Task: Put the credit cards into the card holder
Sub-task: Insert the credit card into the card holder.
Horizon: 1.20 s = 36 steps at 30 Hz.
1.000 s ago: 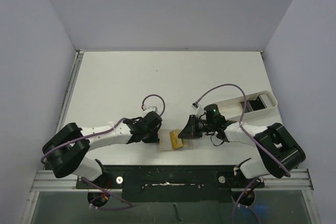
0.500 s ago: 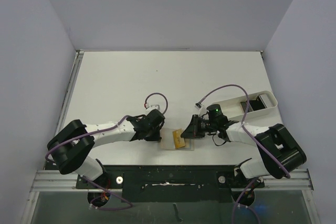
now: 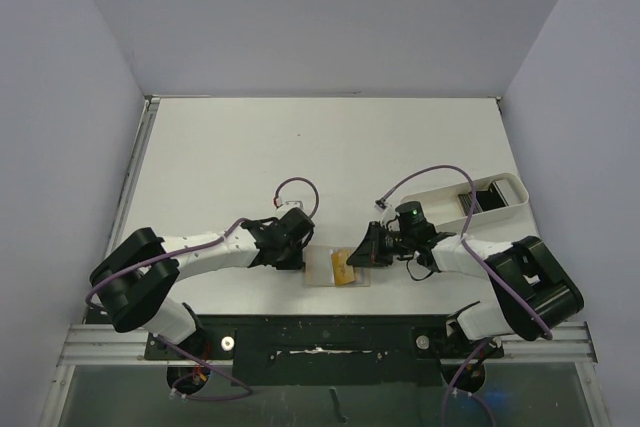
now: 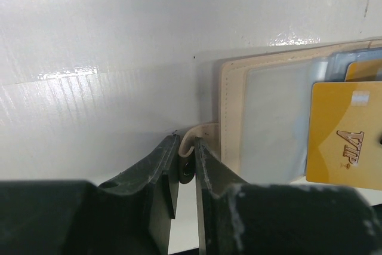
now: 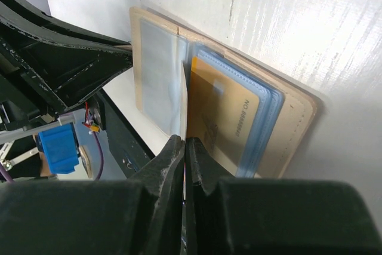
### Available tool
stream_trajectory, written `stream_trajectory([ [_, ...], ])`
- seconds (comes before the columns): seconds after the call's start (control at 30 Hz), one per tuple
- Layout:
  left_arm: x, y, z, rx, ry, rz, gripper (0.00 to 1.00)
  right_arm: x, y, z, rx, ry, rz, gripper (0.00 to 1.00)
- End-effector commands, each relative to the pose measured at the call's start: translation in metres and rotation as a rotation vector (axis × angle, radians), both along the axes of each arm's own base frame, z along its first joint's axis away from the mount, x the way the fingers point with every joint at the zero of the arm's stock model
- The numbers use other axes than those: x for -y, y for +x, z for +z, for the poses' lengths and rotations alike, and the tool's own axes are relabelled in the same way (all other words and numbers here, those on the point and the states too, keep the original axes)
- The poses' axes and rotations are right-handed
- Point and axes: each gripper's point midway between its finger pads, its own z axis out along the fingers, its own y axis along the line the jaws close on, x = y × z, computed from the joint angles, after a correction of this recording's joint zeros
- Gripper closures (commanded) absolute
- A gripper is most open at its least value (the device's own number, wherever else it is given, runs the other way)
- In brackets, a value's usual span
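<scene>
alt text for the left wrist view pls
An open tan card holder lies on a white table, its small snap tab between the nearly closed jaws of the left gripper. A gold card marked VIP sits over its clear sleeves.

Card holder (image 3: pixel 335 269) left of tray (image 3: pixel 470 197)

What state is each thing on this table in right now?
card holder: lying open, flat.
clear sleeve: lying flat in the holder.
gold card: held over the holder's sleeves.
dark cards: in the white tray.
left gripper: jaws narrow around the snap tab; grip unclear.
right gripper: shut on the gold card.
</scene>
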Motion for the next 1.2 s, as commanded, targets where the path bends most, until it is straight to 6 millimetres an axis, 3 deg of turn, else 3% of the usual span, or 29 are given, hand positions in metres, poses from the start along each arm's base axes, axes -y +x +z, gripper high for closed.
stream_trajectory([
  [0.0, 0.0058, 0.0107, 0.0159, 0.042, -0.025, 0.009, 0.86, 0.0004, 0.0039, -0.0006, 0.008, 0.005, -0.018, 0.99],
  [0.93, 0.0094, 0.0039, 0.0078, 0.015, -0.053, 0.004, 0.90, 0.0018, 0.0087, -0.0019, -0.016, -0.010, -0.065, 1.00],
  [1.17, 0.0123, 0.0040, 0.0075, 0.012, -0.061, 0.005, 0.90, -0.0014, 0.0113, 0.0072, -0.006, -0.010, -0.073, 1.00],
])
